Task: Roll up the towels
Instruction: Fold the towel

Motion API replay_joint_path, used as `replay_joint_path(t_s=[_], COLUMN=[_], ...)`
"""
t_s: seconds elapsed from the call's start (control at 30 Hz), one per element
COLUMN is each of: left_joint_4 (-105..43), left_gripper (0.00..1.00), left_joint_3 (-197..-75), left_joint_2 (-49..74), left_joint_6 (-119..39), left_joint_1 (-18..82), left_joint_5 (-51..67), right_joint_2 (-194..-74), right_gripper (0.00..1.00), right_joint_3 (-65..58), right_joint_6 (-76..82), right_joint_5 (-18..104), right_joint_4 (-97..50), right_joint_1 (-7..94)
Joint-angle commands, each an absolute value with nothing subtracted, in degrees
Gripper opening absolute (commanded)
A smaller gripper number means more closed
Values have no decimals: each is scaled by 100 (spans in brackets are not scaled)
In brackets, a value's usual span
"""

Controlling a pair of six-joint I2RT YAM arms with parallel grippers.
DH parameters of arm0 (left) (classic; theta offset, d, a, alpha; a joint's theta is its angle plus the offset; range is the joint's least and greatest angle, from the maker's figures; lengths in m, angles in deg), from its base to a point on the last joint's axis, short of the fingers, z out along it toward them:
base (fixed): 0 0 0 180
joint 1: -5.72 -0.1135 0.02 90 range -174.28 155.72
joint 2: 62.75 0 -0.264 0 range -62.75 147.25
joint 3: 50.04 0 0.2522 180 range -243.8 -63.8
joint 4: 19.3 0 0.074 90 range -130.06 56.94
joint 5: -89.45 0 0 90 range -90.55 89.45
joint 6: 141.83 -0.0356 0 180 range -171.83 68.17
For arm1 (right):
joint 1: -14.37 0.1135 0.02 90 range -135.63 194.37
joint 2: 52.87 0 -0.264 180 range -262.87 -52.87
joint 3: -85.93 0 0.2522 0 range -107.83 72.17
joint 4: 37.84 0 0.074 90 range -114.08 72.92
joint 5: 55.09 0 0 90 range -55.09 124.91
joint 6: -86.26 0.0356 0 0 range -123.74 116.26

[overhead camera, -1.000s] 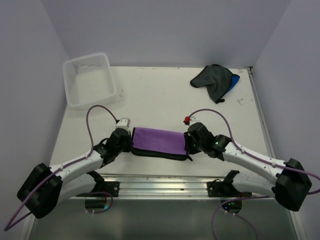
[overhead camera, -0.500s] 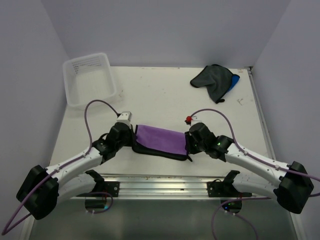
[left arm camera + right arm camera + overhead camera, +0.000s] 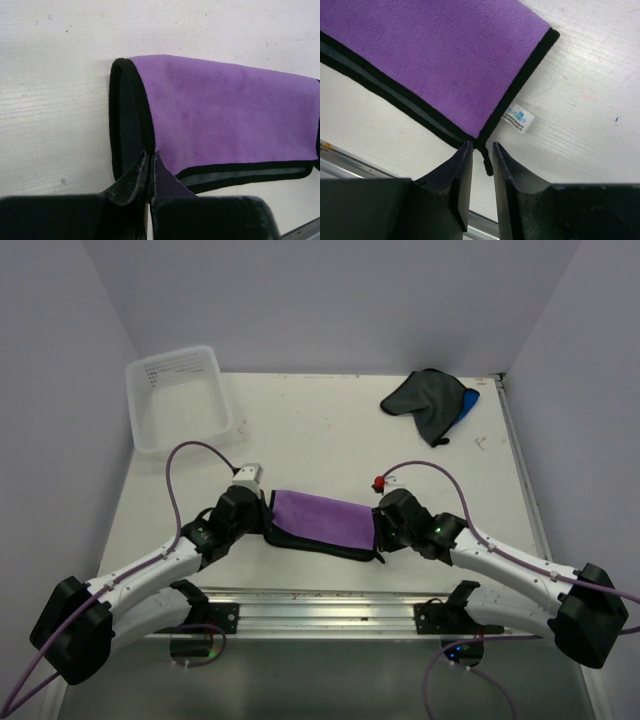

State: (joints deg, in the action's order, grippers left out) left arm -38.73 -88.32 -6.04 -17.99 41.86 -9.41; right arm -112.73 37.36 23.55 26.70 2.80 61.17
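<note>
My left pincer (image 3: 150, 159), shut on the purple towel (image 3: 225, 115) edge, has drawn it inward. My right pincer (image 3: 481, 149) has loosened to a narrow gap. Rolling barely begins.

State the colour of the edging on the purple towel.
Black edging runs around the purple towel; it shows clearest in the left wrist view.

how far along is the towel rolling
Done: the purple rectangular cloth lies folded flat, not rolled. In hand: the left fingers pinch its left end; the right fingers stand slightly apart at its right corner. Left: rolling it, then the dark grey cloth and bright blue cloth heaped at the far right.
</note>
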Motion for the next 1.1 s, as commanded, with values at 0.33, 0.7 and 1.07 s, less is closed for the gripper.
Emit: replay_joint_path(t_s=[0.33,0.7,1.07], left_joint_4=[-3851,-3754,-3728], left_gripper=[0,0,0], left_joint_3=[-8824,-8780,-8701], left_joint_2=[-554,-474,-509], left_joint_6=[-1852,-1817,-1817], left_joint_1=[4219,4219,4219], left_joint_5=[-934,-916,-969], right_joint_2=[-11457,-11923,-12186], right_gripper=[34,34,29], right_joint_3=[3789,3798,3754], right_joint_6=[2693,2552,2570], right_joint_5=[2603,2937,2867], right_joint_4=[607,405,431], right_joint_1=[6139,6376,6473])
